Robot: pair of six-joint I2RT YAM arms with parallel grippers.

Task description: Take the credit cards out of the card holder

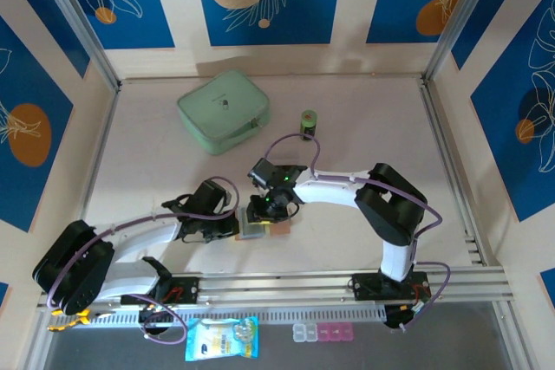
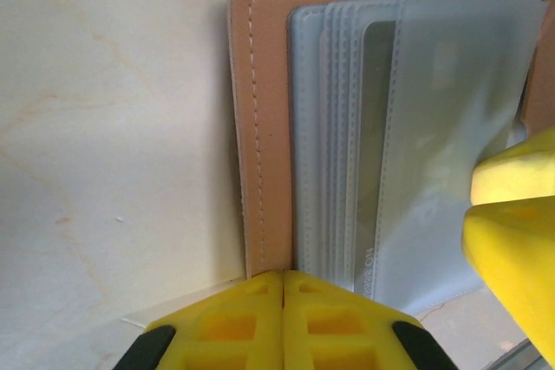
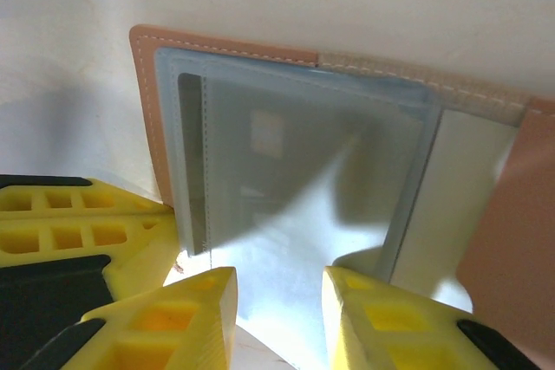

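An open card holder (image 1: 263, 230) is lying on the worktop (image 1: 364, 127) between the arms. The left tool (image 2: 283, 276), clenched, is pinning its edge; the right tool (image 3: 277, 288), jaws apart, is straddling a frosted sleeve (image 3: 286, 240). The credit cards (image 3: 260, 171) seem pocketed; the next move needs pinching one card's edge.

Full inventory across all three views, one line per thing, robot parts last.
case: 1, mint green, far left of table
cylinder: 1, green, small, right of the case
card holder: 1, tan with grey sleeves, open, near centre
card: at least 1, pale through a sleeve, in the holder
packet: 1, blue and white, in front of the rail
pill box: 1, clear and pink, right of the packet
table: 1, pale
left arm: 1, white and black
right arm: 1, white and black
left fingers: yellow, shut, at the holder's edge
right fingers: yellow, apart, over a sleeve
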